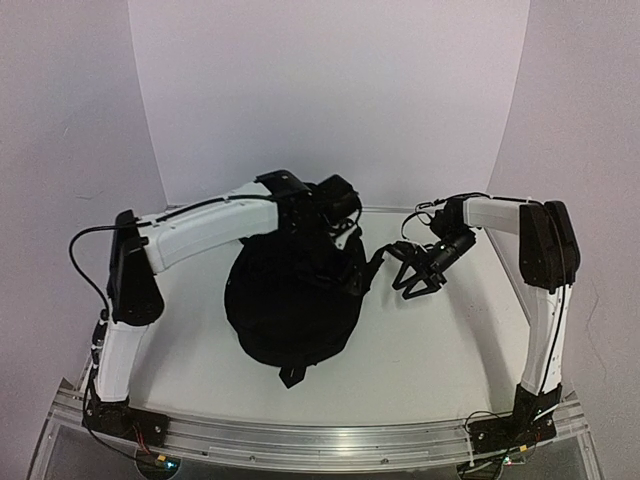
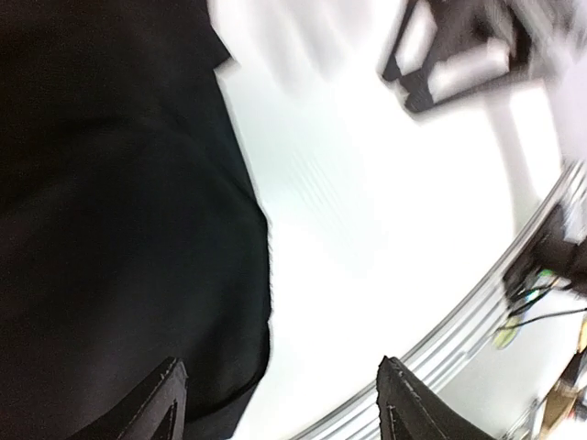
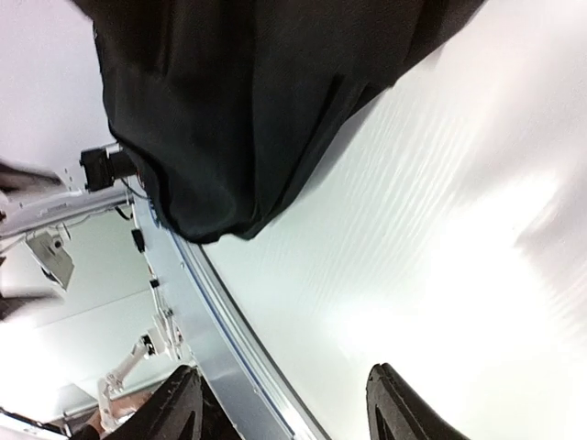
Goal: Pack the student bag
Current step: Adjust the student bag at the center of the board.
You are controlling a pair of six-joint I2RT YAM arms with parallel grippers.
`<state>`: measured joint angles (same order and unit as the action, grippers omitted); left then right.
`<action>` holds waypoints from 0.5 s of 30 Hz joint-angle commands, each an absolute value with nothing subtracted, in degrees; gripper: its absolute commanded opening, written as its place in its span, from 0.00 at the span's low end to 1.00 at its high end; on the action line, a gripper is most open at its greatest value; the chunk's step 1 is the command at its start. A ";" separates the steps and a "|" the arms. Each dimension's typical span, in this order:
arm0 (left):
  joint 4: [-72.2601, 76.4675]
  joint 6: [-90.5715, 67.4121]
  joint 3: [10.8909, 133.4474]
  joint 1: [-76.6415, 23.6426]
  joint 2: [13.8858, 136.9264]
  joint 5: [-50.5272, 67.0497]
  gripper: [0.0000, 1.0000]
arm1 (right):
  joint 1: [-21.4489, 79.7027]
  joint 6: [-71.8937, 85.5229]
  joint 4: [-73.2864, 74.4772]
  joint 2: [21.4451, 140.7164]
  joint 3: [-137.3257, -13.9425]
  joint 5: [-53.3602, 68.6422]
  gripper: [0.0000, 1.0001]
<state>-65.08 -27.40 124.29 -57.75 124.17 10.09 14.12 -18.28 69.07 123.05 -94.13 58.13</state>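
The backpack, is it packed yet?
Nothing looks done: the backpack lies on the table, with no things to pack in view. In hand: nothing; the left fingers over its edge and right fingers beside it are open and empty. Probably all the packing is left.

White glossy table (image 1: 430, 340) with soft glare patches. Flat pale wall (image 1: 330, 90) stands behind it. Pale lilac walls (image 1: 60, 120) on both sides. Aluminium rail (image 1: 330, 435) along near table edge. Even, diffuse light.
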 commanded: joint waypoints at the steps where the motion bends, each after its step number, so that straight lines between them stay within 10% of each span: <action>1: -72.22 -23.29 132.42 -60.48 130.25 11.95 0.69 | 15.77 -10.77 61.66 126.20 -95.48 60.10 0.60; 15: -82.67 -24.61 139.42 -61.84 141.59 4.24 0.67 | 22.14 2.99 47.08 130.97 -95.77 57.53 0.61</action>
<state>-75.29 -23.99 139.46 -62.15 141.00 8.59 21.62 -2.23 52.17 129.27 -94.50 58.35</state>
